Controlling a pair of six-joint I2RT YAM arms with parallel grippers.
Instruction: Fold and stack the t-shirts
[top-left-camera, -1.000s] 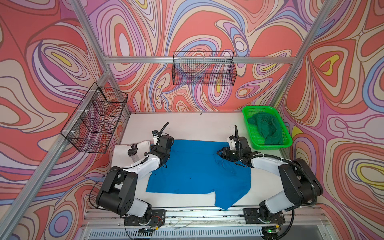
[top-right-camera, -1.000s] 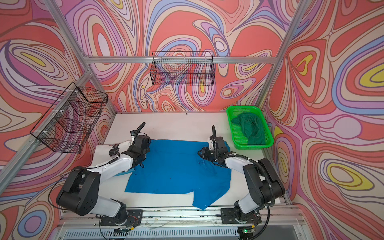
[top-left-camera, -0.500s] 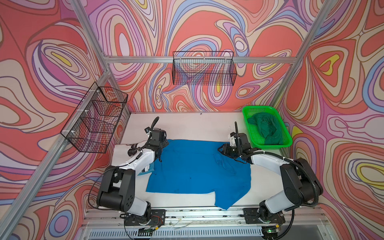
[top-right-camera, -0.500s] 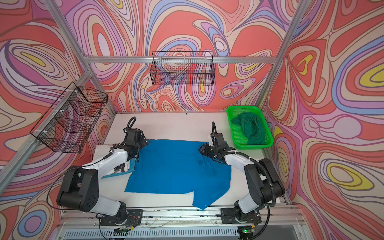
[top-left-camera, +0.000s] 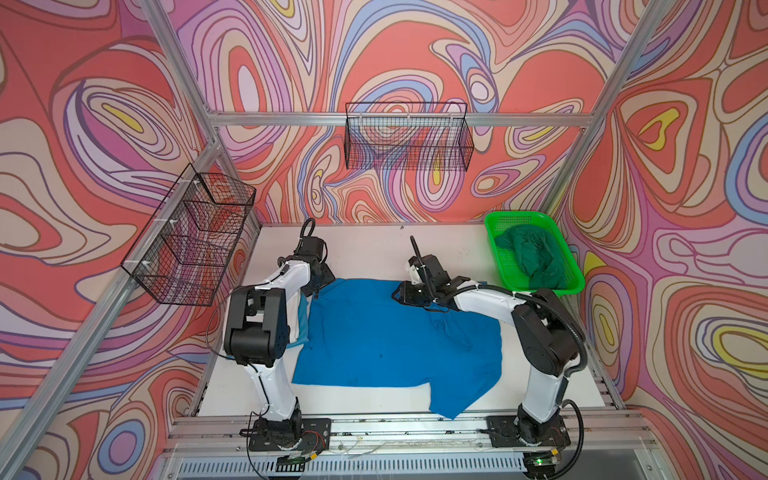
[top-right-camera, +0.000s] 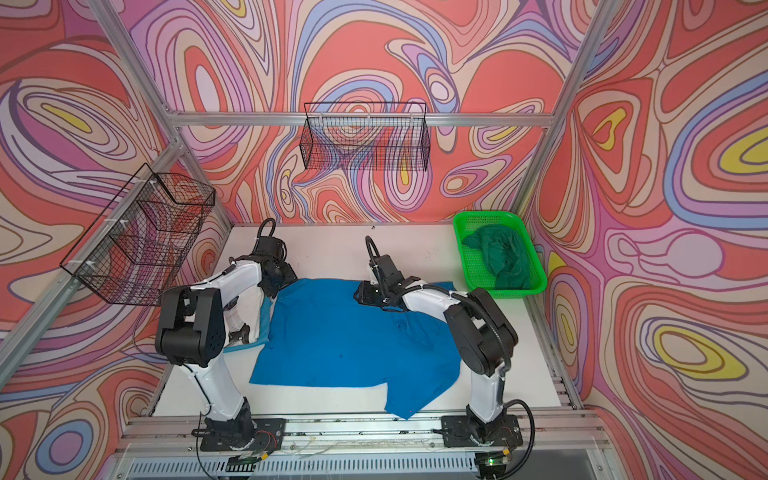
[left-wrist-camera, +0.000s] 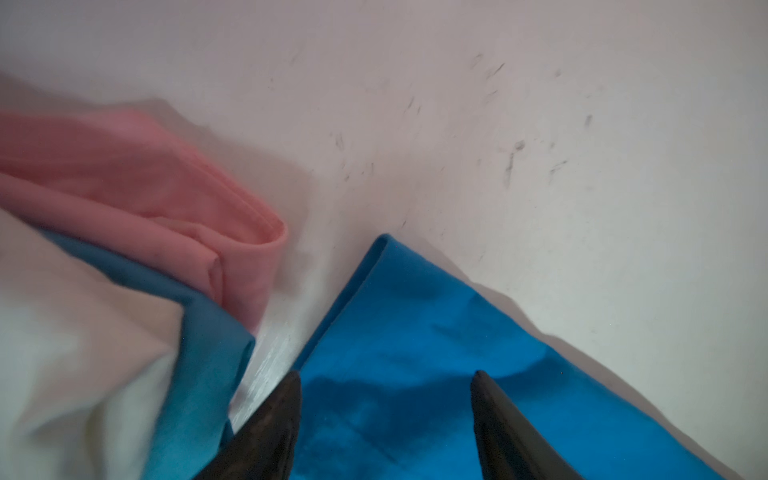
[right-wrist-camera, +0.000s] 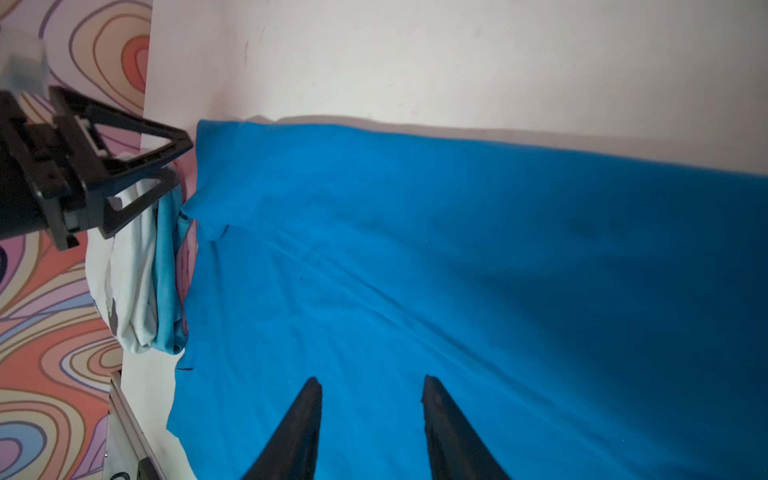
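Note:
A bright blue t-shirt (top-left-camera: 395, 340) (top-right-camera: 349, 345) lies spread flat in the middle of the white table, one part hanging toward the front edge. My left gripper (top-left-camera: 320, 286) (left-wrist-camera: 384, 374) is open, its fingers straddling the shirt's far left corner (left-wrist-camera: 386, 257). My right gripper (top-left-camera: 397, 293) (right-wrist-camera: 370, 380) is open just above the shirt's far edge, with only flat cloth under it. A white shirt (right-wrist-camera: 129, 270) and a lighter blue shirt (right-wrist-camera: 166, 270) lie piled at the left, partly hidden under my left arm. A dark green shirt (top-left-camera: 532, 257) sits crumpled in the basket.
The green mesh basket (top-left-camera: 519, 216) stands at the table's far right corner. A pink cloth (left-wrist-camera: 145, 187) lies folded beside the left pile. Black wire baskets hang on the back wall (top-left-camera: 407, 141) and the left wall (top-left-camera: 187, 241). A metal rail (top-left-camera: 374, 428) runs along the front.
My left arm raised its elbow and its gripper shifted to the shirt's far left corner, jaws widening then narrowing. My right gripper slid left along the shirt's far edge.

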